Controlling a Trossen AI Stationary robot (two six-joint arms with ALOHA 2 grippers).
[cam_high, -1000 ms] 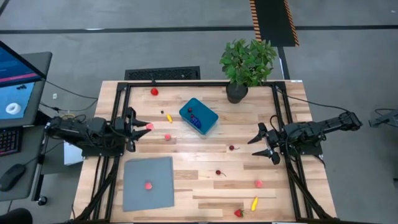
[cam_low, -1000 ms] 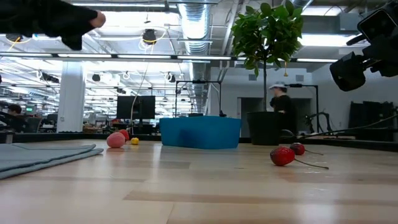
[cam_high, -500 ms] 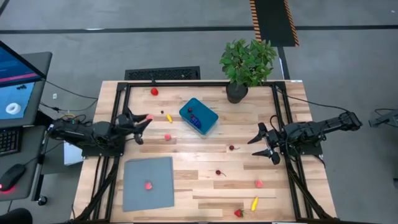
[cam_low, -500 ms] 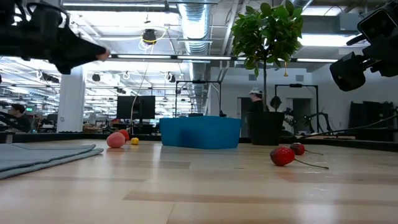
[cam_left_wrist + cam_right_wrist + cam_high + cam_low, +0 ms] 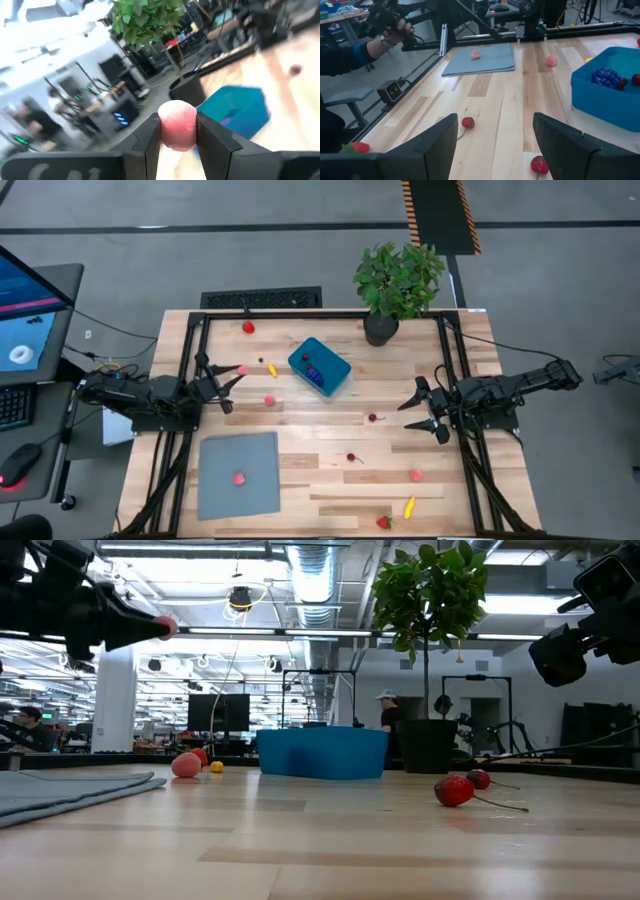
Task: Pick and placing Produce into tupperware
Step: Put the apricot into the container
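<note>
Produce lies scattered over the wooden table (image 5: 330,420). Nearest the front edge in the high view are a red strawberry (image 5: 383,522) and a yellow piece (image 5: 409,506), with a pink piece (image 5: 415,475) just behind them. One pink piece (image 5: 239,477) rests on the flat grey sheet (image 5: 238,473) at front left. Mid-table lie two small dark red cherries (image 5: 351,458) (image 5: 372,418), well apart. The right gripper (image 5: 421,409) waits above the table's right side, fingers spread wide, nothing between them. The left gripper (image 5: 227,377) hangs above the left side, its fingers narrowed on a pink ball (image 5: 177,124), clearly pinched in the left wrist view. Near it lie a pink piece (image 5: 269,400) and a yellow piece (image 5: 272,370). Farther back sits the teal tupperware (image 5: 320,367), already containing a purple piece (image 5: 606,77) and two red ones (image 5: 636,79). A red piece (image 5: 248,327) and the potted plant (image 5: 398,284) stand at the far edge.
</note>
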